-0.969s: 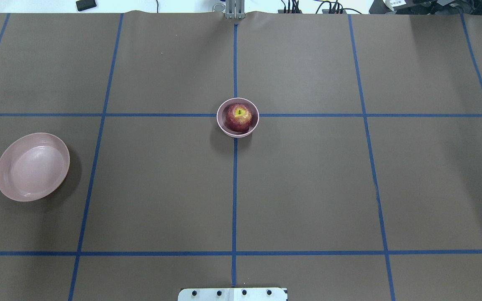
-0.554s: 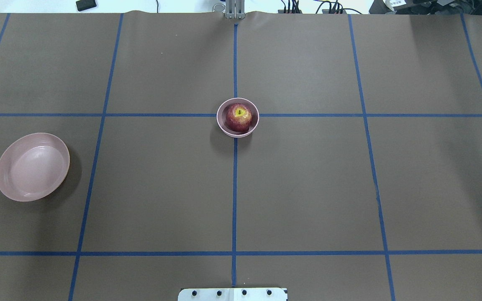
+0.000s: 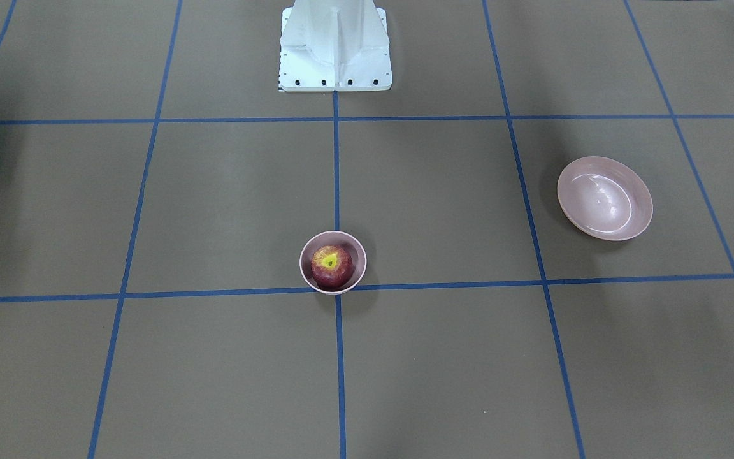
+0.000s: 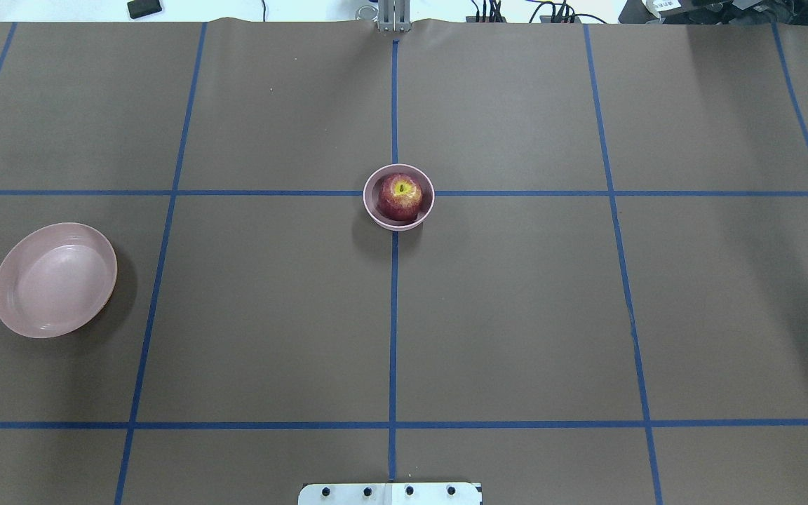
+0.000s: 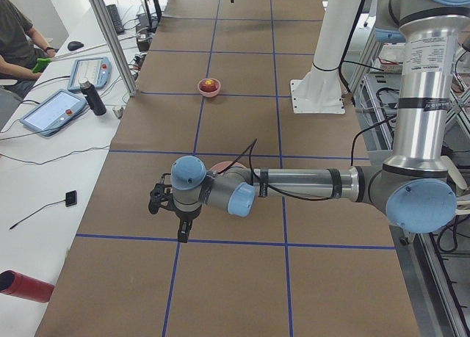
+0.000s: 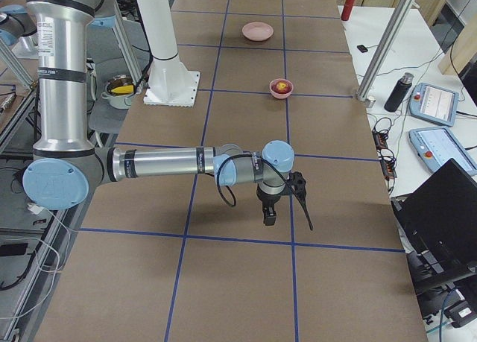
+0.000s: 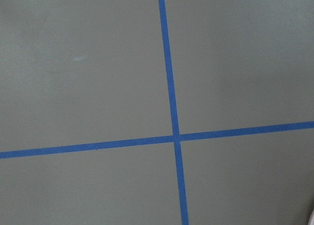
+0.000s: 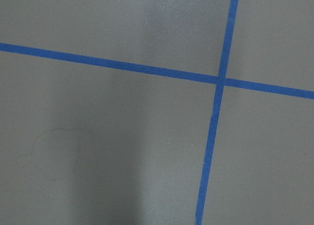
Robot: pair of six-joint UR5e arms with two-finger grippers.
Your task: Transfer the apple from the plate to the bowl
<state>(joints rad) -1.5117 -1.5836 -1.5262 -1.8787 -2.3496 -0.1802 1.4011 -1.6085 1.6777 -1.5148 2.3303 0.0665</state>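
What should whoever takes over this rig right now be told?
Grippers: the left gripper and right gripper show only in side views, so open or shut cannot be told. Both hang over bare table, far from the bowl.
The apple sits inside the bowl at table centre. The plate is empty, on the robot's left.
Done: the transfer. Left: nothing apparent, perhaps parking the arms.

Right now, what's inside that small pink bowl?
The apple sits inside the bowl, yellow stem patch upward, filling most of it. The bowl's floor beneath the apple is hidden.
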